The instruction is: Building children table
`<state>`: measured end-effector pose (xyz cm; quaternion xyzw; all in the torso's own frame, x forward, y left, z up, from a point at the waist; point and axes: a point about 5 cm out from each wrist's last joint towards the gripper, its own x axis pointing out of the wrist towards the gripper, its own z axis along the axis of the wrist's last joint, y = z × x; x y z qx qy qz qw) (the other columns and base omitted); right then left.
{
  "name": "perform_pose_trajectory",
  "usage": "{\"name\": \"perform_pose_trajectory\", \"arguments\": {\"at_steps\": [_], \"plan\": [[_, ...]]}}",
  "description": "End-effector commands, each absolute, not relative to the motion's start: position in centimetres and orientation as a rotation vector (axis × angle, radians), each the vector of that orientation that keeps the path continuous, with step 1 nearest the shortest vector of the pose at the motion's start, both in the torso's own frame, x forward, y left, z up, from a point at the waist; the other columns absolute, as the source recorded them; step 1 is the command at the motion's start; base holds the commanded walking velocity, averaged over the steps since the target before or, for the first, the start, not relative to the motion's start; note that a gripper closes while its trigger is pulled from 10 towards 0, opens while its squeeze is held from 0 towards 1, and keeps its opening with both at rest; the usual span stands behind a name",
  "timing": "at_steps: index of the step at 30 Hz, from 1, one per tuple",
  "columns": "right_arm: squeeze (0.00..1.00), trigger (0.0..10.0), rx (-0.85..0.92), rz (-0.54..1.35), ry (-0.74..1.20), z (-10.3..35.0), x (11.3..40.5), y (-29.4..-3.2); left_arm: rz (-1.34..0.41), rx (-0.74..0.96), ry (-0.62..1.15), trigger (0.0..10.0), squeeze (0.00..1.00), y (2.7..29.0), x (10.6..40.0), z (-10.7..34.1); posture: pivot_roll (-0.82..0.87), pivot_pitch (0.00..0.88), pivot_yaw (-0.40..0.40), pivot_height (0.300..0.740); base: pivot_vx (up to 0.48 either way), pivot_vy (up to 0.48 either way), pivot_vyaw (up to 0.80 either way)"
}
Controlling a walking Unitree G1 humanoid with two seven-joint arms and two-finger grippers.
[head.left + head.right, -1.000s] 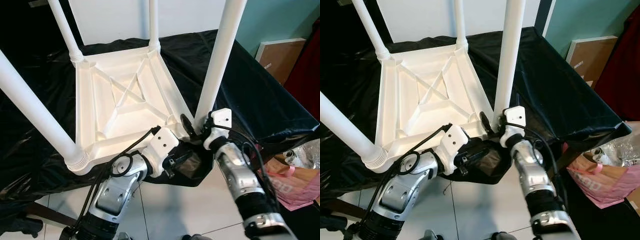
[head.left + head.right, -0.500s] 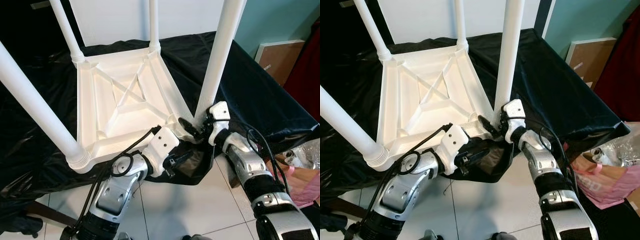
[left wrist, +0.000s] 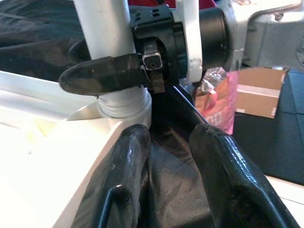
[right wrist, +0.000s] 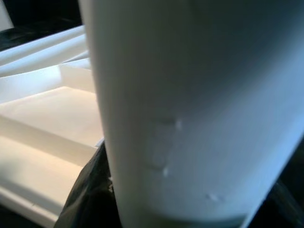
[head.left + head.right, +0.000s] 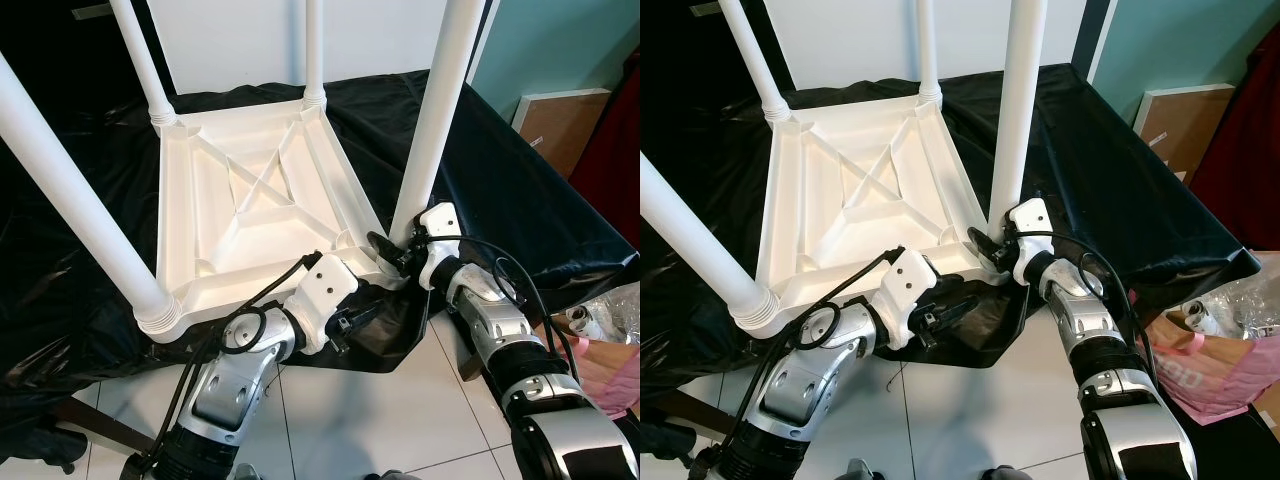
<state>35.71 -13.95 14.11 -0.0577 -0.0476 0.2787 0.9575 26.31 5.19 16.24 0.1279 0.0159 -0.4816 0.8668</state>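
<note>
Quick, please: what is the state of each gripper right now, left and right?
Left gripper: jaws open, at the near edge of the upturned white table, holding nothing.
Right gripper: jaws around the base of the near right table leg.

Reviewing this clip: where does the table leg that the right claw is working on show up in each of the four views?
Left eye view: the table leg rises right of centre, right claw at its base.
Right eye view: the leg stands just right of centre.
Left wrist view: its ribbed base sits behind one black finger.
Right wrist view: the leg, very close and blurred.
Shared landmark: the upturned white tabletop.
</note>
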Motion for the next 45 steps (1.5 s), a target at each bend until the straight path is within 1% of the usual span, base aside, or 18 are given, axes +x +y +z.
{"name": "perform_pose_trajectory", "arguments": {"at_steps": [1, 4, 6, 9, 10, 11, 12, 15, 17, 20, 25, 31, 32, 34, 35, 43, 44, 45], "plan": [[0.00, 10.0, -0.125, 0.499, 0.000, 12.0, 35.3, -14.4, -0.879, 0.283, 0.021, 10.0, 0.00, 5.6, 26.8, 16.2, 0.03, 0.081, -0.043, 0.740, 0.000, 0.000, 0.00], [0.00, 10.0, -0.124, 0.479, 0.001, 11.9, 35.2, -14.4, -0.869, 0.294, 0.027, 10.0, 0.00, 5.8, 26.9, 16.1, 0.03, 0.082, -0.042, 0.740, 0.000, 0.000, 0.00], [0.00, 10.0, -0.099, 0.396, -0.002, 11.7, 35.1, -14.3, -0.855, 0.293, 0.028, 10.0, 0.00, 5.9, 27.1, 16.0, 0.02, 0.091, -0.038, 0.740, 0.000, 0.000, 0.00], [0.00, 10.0, -0.082, 0.345, -0.003, 11.6, 35.0, -14.3, -0.855, 0.287, 0.024, 10.0, 0.00, 5.9, 27.0, 16.0, 0.02, 0.094, -0.038, 0.740, 0.000, 0.000, 0.00], [0.00, 10.0, -0.058, 0.272, -0.005, 11.5, 34.8, -14.2, -0.855, 0.284, 0.022, 10.0, 0.00, 6.0, 27.0, 16.1, 0.02, 0.097, -0.036, 0.740, 0.000, 0.000, 0.00], [0.00, 10.0, -0.058, 0.272, -0.005, 11.5, 34.8, -14.2, -0.855, 0.284, 0.022, 10.0, 0.00, 6.0, 27.0, 16.1, 0.02, 0.097, -0.036, 0.740, 0.000, 0.000, 0.00], [0.00, 10.0, -0.034, 0.207, -0.008, 11.5, 34.5, -14.0, -0.855, 0.283, 0.020, 10.0, 0.00, 6.0, 27.0, 16.1, 0.02, 0.100, -0.034, 0.740, 0.000, 0.000, 0.00], [0.00, 10.0, -0.009, 0.157, -0.005, 11.4, 34.2, -13.5, -0.849, 0.283, 0.018, 10.0, 0.00, 6.0, 27.0, 16.2, 0.02, 0.103, -0.034, 0.740, 0.000, 0.000, 0.00], [0.00, 10.0, 0.024, 0.079, -0.020, 11.4, 33.7, -12.7, -0.834, 0.286, 0.018, 10.0, 0.00, 6.2, 27.2, 16.2, 0.01, 0.105, -0.032, 0.740, 0.000, 0.000, 0.00], [0.00, 10.0, 0.060, 0.035, -0.035, 11.5, 33.4, -12.1, -0.821, 0.293, 0.012, 10.0, 0.00, 6.2, 27.5, 16.3, 0.01, 0.106, -0.032, 0.740, 0.000, 0.000, 0.00], [0.00, 10.0, 0.089, 0.017, -0.057, 11.8, 33.3, -11.5, -0.805, 0.296, 0.004, 10.0, 0.00, 6.3, 27.9, 16.5, 0.01, 0.105, -0.029, 0.740, 0.000, 0.000, 0.00], [0.00, 10.0, 0.085, 0.017, -0.080, 12.3, 33.2, -12.0, -0.797, 0.303, 0.001, 10.0, 0.00, 6.3, 28.2, 16.5, 0.00, 0.098, -0.026, 0.740, 0.000, 0.000, 0.00], [0.42, 10.0, 0.085, 0.007, -0.078, 12.3, 33.1, -12.1, -0.794, 0.304, 0.001, 10.0, 0.00, 6.4, 28.3, 16.5, 0.00, 0.098, -0.026, 0.740, 0.000, 0.000, 0.00], [0.42, 10.0, 0.084, 0.005, -0.080, 12.4, 33.0, -12.1, -0.790, 0.307, 0.002, 10.0, 0.00, 6.5, 28.3, 16.5, 0.00, 0.098, -0.026, 0.740, 0.000, 0.000, 0.00], [1.00, 10.0, 0.091, 0.011, -0.089, 12.6, 33.0, -12.2, -0.786, 0.309, 0.003, 10.0, 0.00, 6.6, 28.4, 16.5, 0.00, 0.097, -0.027, 0.740, 0.000, 0.000, 0.00], [1.00, 10.0, 0.090, 0.071, -0.139, 13.3, 32.6, -12.4, -0.780, 0.312, 0.008, 10.0, 0.00, 6.9, 28.4, 16.4, 0.00, 0.097, -0.027, 0.740, 0.000, 0.000, 0.00], [0.61, 10.0, 0.084, 0.104, -0.152, 13.4, 32.4, -12.5, -0.779, 0.314, 0.010, 10.0, 0.00, 7.0, 28.4, 16.3, 0.00, 0.097, -0.028, 0.740, 0.000, 0.000, 0.00], [0.61, 10.0, 0.084, 0.104, -0.152, 13.4, 32.4, -12.5, -0.779, 0.314, 0.010, 10.0, 0.00, 7.0, 28.4, 16.3, 0.00, 0.097, -0.028, 0.740, 0.000, 0.000, 0.00]]}}
